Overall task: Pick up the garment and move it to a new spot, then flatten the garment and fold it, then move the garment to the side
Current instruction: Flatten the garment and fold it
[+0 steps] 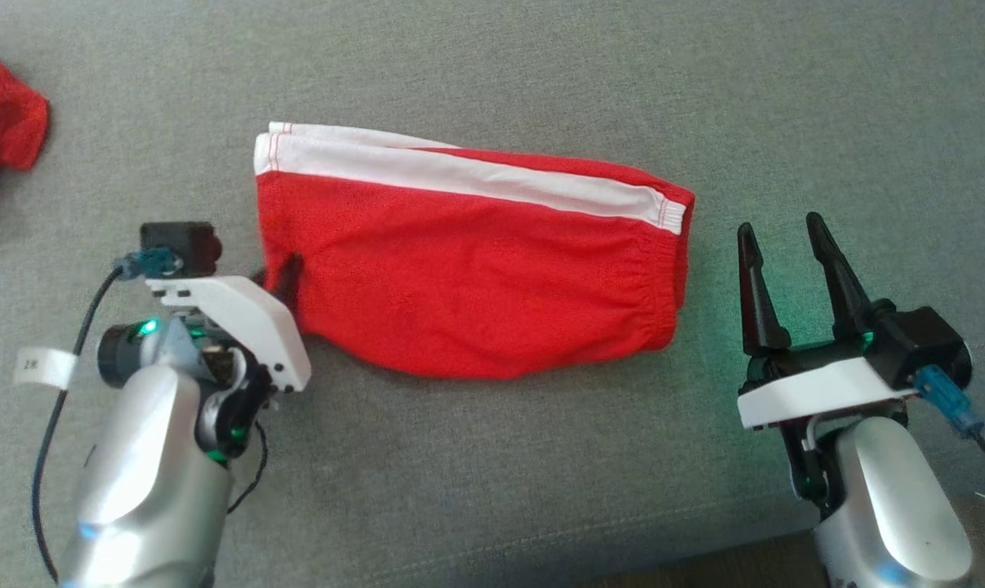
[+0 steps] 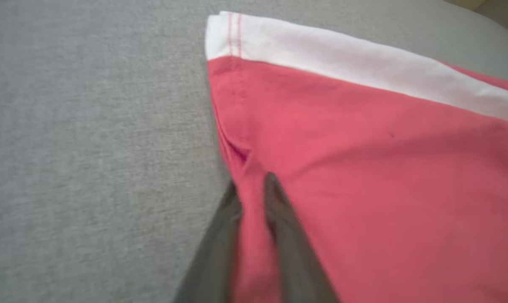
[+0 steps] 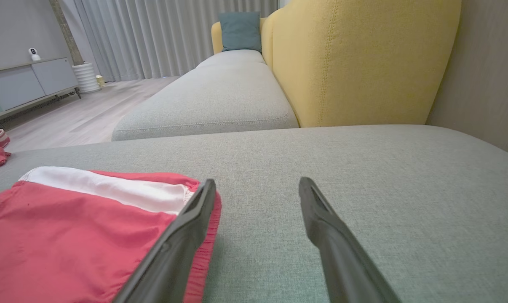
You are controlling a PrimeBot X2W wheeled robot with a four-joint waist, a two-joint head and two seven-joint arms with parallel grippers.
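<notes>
Left gripper [image 1: 288, 278] pinches the left edge of one white-striped red mesh piece [image 1: 476, 278] mid-cushion [image 1: 492, 474]; right gripper [image 1: 780, 227] gapes empty beside it. One more red garment [image 1: 2, 131] lies at the far-left corner.

The garment [image 1: 2, 122], a rumpled red heap on the grey cushion [image 1: 492, 490], half out of frame at upper left.

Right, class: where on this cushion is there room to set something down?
Bare: the wide strip beyond the folded red piece, the near strip in front of it, and right of the open right fingers. Crowded: its left end, where the left fingers pinch the edge, and the far-left corner with crumpled red cloth.
</notes>
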